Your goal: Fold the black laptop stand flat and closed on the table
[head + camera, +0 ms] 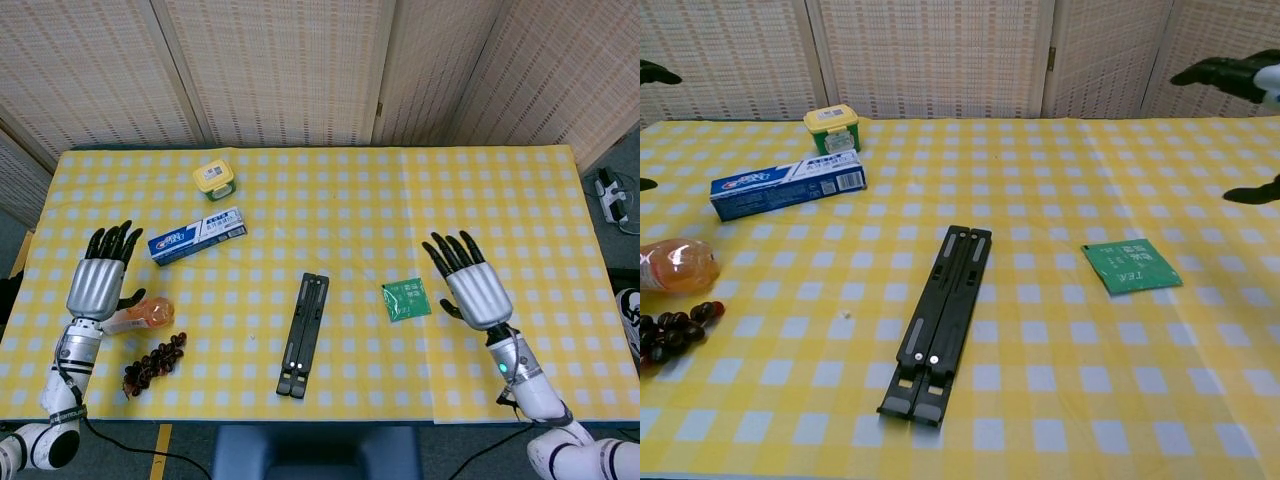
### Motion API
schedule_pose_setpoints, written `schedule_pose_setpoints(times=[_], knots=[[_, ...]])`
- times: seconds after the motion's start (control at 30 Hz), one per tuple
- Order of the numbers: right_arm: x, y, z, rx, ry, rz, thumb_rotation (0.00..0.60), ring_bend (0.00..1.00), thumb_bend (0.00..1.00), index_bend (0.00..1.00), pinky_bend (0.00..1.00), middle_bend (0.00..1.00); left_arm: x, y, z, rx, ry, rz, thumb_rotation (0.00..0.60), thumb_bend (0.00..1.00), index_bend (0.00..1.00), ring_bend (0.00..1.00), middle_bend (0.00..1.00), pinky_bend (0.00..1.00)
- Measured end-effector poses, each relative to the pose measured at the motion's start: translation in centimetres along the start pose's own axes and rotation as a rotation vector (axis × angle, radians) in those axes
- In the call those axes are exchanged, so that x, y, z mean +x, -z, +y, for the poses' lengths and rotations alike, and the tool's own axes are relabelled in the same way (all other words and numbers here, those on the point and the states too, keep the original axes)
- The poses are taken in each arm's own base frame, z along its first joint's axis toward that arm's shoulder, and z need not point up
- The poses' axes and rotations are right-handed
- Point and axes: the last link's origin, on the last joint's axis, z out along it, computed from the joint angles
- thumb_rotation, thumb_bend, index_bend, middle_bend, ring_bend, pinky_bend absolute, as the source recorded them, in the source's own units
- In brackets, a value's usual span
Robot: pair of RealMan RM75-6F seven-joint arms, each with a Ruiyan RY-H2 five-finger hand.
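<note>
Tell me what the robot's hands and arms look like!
Each hand, the left hand and the right hand, has a shiny silver metal back and black fingers. The wrists are silver rings, and the arms behind them are white with black bands. A small green light glows on the right wrist.
</note>
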Motion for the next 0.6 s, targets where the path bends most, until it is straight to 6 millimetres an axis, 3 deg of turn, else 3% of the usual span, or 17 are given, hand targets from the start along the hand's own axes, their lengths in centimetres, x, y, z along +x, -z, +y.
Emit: schedule_pose_setpoints(times=[0.13,0.33,0.6], knots=[[0.8,3.8,3.4,-0.140,-0.038,0.002,0.600,0.07,0.23,0.00,0.00,0.08,0.4,2.3,-1.2,0.044,0.011,0.002,0.600,0.24,0.02,0.00,0.00,0.00],[1.1,8.8,6.1,-0.255,-0.146,-0.012,0.600,0.10,0.23,0.01,0.00,0.14,0.8,6.2,-2.5,0.084,0.024,0.027,0.600,0.24,0.03,0.00,0.00,0.00],[1.5,13.7,7.4,-0.335,-0.212,0.065,0.600,0.10,0.23,0.03,0.00,0.14,1.3,11.1,-3.1,0.124,0.055,0.041,0.600,0.24,0.04,0.00,0.00,0.00]])
